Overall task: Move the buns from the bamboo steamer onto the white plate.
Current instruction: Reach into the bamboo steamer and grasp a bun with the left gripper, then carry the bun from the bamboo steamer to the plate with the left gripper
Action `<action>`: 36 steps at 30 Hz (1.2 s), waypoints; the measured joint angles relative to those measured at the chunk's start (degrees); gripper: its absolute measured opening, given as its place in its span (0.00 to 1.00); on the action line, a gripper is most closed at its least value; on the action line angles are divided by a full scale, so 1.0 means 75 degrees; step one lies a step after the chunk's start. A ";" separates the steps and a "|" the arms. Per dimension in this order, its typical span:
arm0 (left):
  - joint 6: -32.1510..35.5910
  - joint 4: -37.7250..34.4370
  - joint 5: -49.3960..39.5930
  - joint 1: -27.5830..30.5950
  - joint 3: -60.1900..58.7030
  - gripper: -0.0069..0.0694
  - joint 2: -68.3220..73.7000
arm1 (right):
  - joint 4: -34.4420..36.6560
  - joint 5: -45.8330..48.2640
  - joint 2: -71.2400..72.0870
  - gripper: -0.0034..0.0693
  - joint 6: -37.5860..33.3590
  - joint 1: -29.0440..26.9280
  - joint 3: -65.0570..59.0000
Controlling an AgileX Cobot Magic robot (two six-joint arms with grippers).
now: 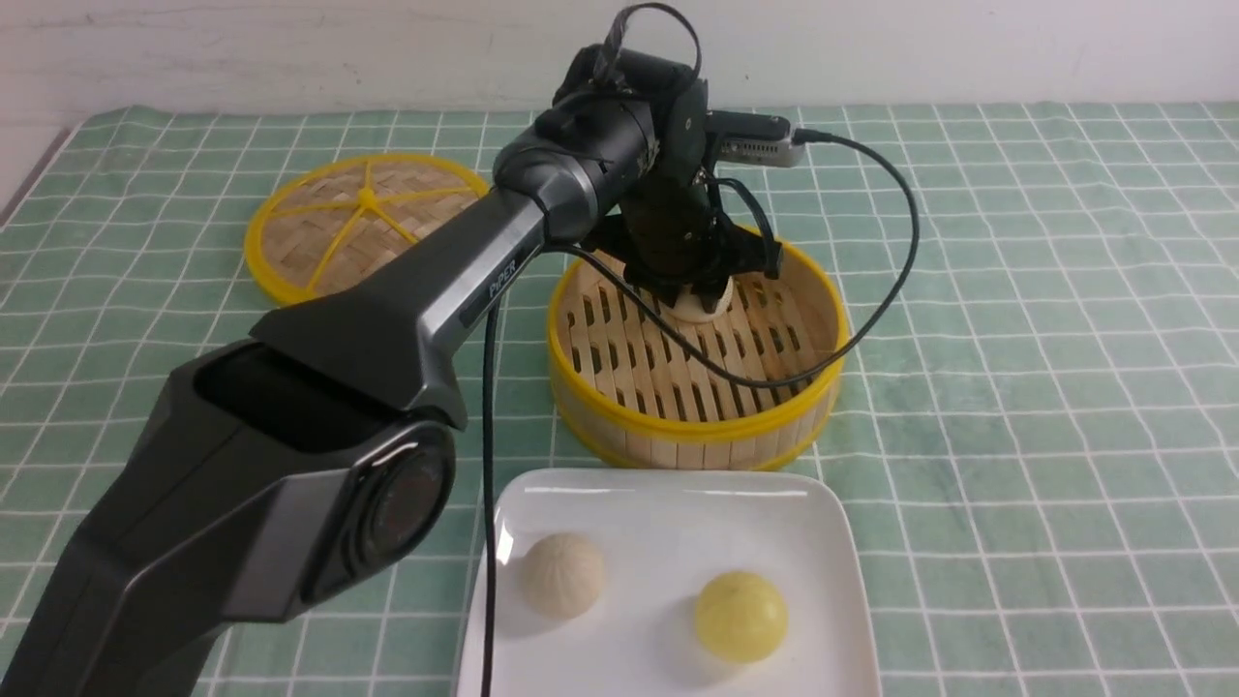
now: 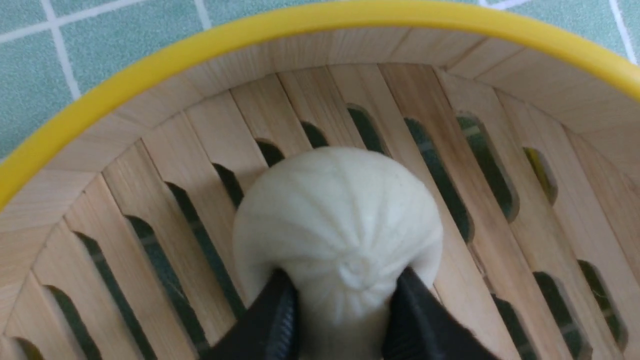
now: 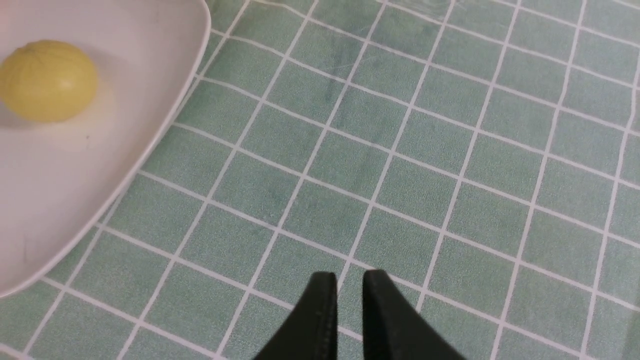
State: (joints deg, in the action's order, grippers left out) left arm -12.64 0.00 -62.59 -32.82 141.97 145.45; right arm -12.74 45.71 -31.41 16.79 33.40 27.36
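Observation:
Inside the bamboo steamer [image 1: 697, 447], toward its far side, my left gripper [image 1: 689, 290] is closing on a pleated cream bun [image 1: 707, 302]. In the left wrist view the two black fingers [image 2: 280, 310] reach around the sides of this bun [image 2: 335, 215], which rests on the slotted floor near the steamer wall [image 2: 150, 65]. On the white plate [image 1: 668, 508] lie a cream bun [image 1: 563, 575] and a yellow bun [image 1: 740, 616]. My right gripper [image 3: 348, 282] hangs slightly open and empty over the tablecloth beside the plate [image 3: 60, 175] and the yellow bun [image 3: 47, 81]; the front view does not show it.
The steamer's flat woven lid [image 1: 363, 223] with yellow spokes lies at the back left. A green checked cloth [image 1: 1016, 387] covers the table. The left arm and its black cable [image 1: 489, 465] stretch over the plate's left edge and the steamer.

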 joint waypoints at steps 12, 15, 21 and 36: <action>0.0763 -0.0096 -0.1116 0.0000 0.0223 0.12 -0.1579 | 0.0000 0.0000 0.0000 0.20 0.0000 0.0000 0.0000; 0.0798 0.0000 -0.1142 0.0000 0.0223 0.12 -0.2252 | -0.0016 0.0000 0.0000 0.20 0.0000 0.0000 0.0000; 0.0781 -0.0536 -0.1142 0.0000 -0.0122 0.12 -0.3605 | -0.0023 0.0001 0.0008 0.21 0.0000 0.0000 0.0000; 0.0630 -0.1900 -0.0787 -0.0007 -0.9182 0.13 -0.7128 | -0.0023 0.0001 0.0008 0.23 0.0000 0.0000 0.0000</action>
State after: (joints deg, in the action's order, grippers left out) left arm -7.92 -14.25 -68.49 -32.87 73.10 91.99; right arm -12.91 45.71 -31.35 16.79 33.40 27.36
